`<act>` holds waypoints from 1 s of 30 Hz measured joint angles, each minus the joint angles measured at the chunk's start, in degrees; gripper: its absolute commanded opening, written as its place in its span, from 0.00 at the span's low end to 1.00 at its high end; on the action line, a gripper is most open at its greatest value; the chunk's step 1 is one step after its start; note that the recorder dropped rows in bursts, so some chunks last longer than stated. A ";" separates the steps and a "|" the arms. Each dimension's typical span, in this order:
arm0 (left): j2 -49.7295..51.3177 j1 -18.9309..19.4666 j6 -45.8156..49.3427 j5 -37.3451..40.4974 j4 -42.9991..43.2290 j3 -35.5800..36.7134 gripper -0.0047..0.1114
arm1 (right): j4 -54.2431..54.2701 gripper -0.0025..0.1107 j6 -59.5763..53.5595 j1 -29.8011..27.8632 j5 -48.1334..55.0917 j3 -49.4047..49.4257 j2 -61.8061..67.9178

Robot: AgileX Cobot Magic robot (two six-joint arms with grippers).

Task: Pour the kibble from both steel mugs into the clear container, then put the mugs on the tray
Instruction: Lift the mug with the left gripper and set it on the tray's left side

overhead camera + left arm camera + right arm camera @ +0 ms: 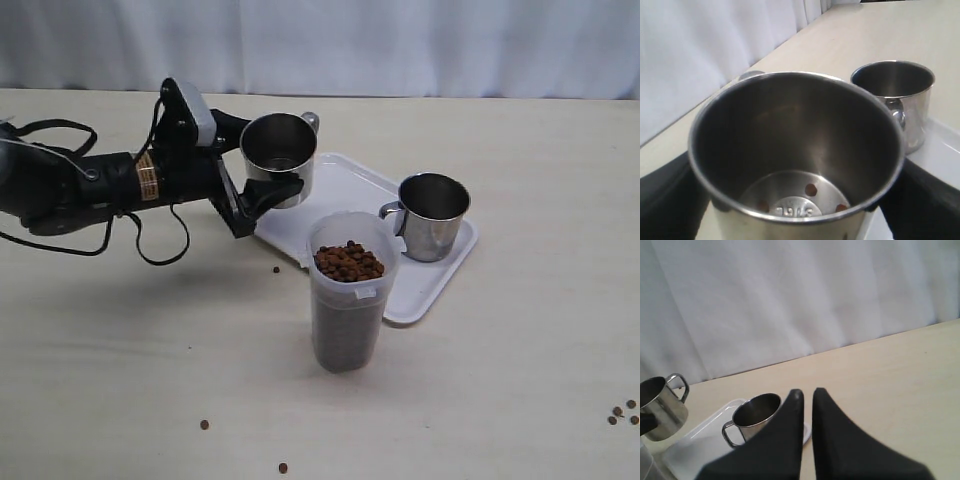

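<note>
- your left claw (262, 168) clamps 1 shiny steel mug (280, 150) upright over the flat white tray (345, 185).
- the 2nd steel mug (432, 215), cylindrical with a loop handle, stands on the tray.
- the tall translucent clear container (348, 325), just before the tray, holds round brown kibble (348, 262).
- your right claw (806, 395): tapered black fingers nearly touching, gripping nothing.

Held steel mug (790, 140): base cropped, stamped lettering reads 316L; tray (432, 285): front rim partly behind clear container (348, 310).

Two steel mugs (279, 170) (433, 225), one clear container (345, 325), one tray (430, 287), several stray kibble pellets (204, 424)
</note>
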 measured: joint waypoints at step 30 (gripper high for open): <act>13.68 -3.46 -0.22 4.44 -2.87 -12.26 0.20 | 0.00 0.06 0.00 0.00 0.11 0.00 0.00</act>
